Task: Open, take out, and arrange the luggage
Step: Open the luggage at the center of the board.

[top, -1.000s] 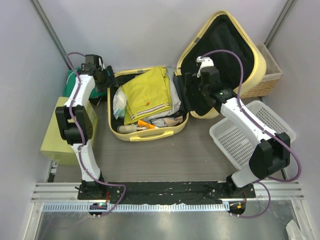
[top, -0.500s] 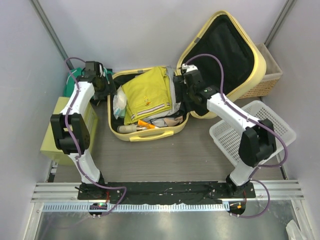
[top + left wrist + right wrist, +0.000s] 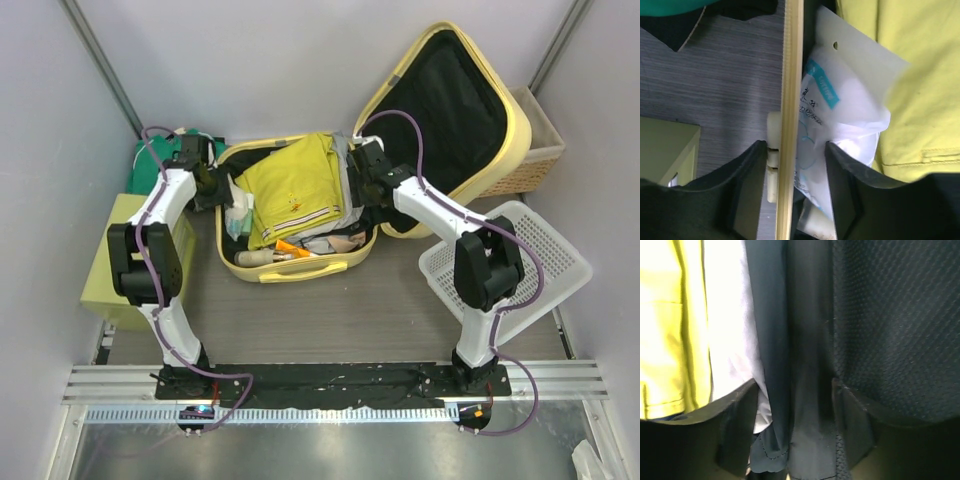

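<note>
**Open luggage with both arms at its rim.** The luggage (image 3: 300,270) lies open on the desk (image 3: 330,320) between the two arms. Its base is packed, and its black-lined lid (image 3: 450,100) stands tilted up behind and to the right. We see the left fingers (image 3: 747,190) spread on either side of the base's left rim (image 3: 791,75). One is outside above the desk and the other inside beside a white packet (image 3: 845,115), and they are not clamped on the rim. The right fingers (image 3: 737,425) are likewise spread, straddling dark grey fabric (image 3: 775,340) at the base's right edge, beside a yellow garment (image 3: 290,185). A white basket (image 3: 520,260) sits to the right and a yellow-green box (image 3: 105,270) to the left.
</note>
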Motion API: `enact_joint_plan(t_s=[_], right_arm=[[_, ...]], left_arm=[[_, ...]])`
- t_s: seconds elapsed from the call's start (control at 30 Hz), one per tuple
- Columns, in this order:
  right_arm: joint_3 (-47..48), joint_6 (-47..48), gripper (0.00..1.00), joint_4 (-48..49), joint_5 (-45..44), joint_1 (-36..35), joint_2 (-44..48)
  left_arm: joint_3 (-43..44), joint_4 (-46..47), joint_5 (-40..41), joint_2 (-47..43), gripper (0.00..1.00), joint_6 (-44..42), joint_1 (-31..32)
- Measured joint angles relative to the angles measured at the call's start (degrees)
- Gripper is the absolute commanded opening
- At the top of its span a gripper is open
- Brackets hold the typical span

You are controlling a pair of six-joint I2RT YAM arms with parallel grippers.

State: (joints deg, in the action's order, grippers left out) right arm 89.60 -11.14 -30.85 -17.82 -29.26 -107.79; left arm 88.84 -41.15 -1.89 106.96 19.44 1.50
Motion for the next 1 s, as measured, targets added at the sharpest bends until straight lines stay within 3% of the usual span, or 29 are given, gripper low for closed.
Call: enact_joint_plan(t_s=[0.13, 0.33, 0.87, 1.0], right_arm=[[0.4, 0.0, 0.49, -0.6, -1.5, 0.0, -0.7], [1.5, -0.2, 0.43, -1.6, -1.7, 0.7, -1.7], [10.2, -1.3, 0.43, -2.6, 4.3, 5.0, -8.0], [10.9, -1.3, 0.52, -2.6, 5.4, 5.6, -8.4]], left_arm=[[-0.2, 0.7, 0.7, 1.5, 0.25, 0.2, -0.5], [1.1, 0.0, 1.4, 3.5, 0.17, -0.5, -1.1], [16.7, -2.9, 1.8, 14.3, 0.16, -0.6, -0.7], [20.2, -3.4, 1.8, 16.6, 0.30, -0.6, -0.5]])
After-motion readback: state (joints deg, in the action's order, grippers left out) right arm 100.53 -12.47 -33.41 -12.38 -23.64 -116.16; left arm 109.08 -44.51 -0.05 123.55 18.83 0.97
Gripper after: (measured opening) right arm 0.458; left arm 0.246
